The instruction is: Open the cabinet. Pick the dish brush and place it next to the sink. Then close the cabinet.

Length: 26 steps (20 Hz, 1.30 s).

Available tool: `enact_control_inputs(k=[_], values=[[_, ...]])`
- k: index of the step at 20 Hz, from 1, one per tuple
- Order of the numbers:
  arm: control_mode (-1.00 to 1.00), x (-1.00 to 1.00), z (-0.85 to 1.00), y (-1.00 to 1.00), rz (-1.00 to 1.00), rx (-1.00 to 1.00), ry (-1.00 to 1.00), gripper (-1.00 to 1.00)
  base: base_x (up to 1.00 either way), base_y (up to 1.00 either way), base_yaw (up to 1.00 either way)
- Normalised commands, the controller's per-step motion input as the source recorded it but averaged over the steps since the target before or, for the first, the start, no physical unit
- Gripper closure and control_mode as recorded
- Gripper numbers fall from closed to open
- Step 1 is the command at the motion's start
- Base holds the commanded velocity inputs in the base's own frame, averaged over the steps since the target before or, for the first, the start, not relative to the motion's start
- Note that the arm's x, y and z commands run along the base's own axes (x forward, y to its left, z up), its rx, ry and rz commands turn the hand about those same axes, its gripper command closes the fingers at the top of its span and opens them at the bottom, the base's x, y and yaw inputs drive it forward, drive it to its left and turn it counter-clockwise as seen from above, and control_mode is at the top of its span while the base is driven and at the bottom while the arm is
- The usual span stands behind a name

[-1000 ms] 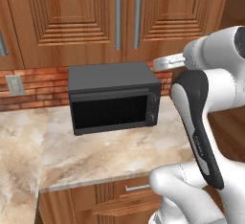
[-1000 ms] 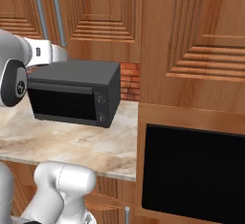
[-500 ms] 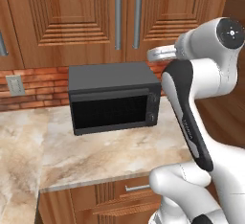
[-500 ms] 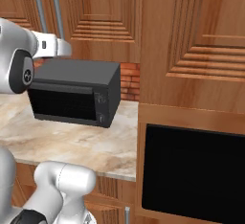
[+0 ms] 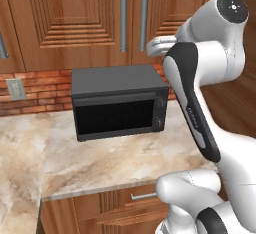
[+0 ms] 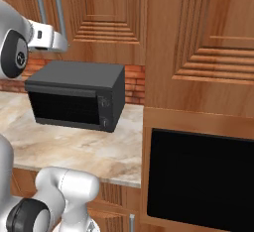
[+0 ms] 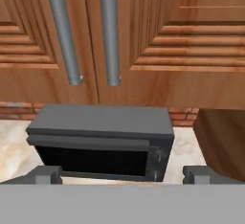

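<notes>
The cabinet [image 5: 100, 18] is brown wood, its two doors cut with stepped raised panels and shut flush against each other, each bearing a long round silver bar handle [image 7: 109, 31] that hangs vertically beside the centre seam. Below it runs a strip of red brick wall [image 5: 35, 85] with a pale outlet plate [image 5: 15, 89]. A boxy matte black microwave [image 5: 117, 105] with a dark mesh-like window and small knobs on its right side sits on the desk [image 5: 100, 163], a glossy beige marbled stone slab, directly under the cabinet doors. To the right stands a tall wooden panelled unit holding a flat black oven front [image 6: 198, 176]. Under the desk is a wooden drawer with a short horizontal handle [image 5: 142, 196]. The pincer [image 7: 123, 174] has its two dark tips spread wide apart, gripping nothing, aimed at the microwave top and the lower ends of the handles.
</notes>
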Motion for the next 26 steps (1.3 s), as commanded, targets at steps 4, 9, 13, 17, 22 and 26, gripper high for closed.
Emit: enact_control_inputs(k=[4,9,13,17,22,26], values=[[-1.00,0.20,0.00,0.20,0.00,0.03,0.07,-1.00,0.00,0.00,0.00],[-1.00,0.51,-0.39,0.02,0.00,0.02,-0.09,-1.00,0.00,0.00,0.00],[-1.00,0.28,-0.06,0.00,0.00,0.02,-0.11,-1.00,0.00,0.00,0.00],[-1.00,0.05,0.26,0.00,0.00,0.04,-0.02,-1.00,0.00,0.00,0.00],[-1.00,0.00,0.61,0.01,0.00,0.04,0.00,-1.00,0.00,0.00,0.00],[-1.00,0.00,0.40,0.01,0.00,0.00,0.00,-1.00,0.00,0.00,0.00]])
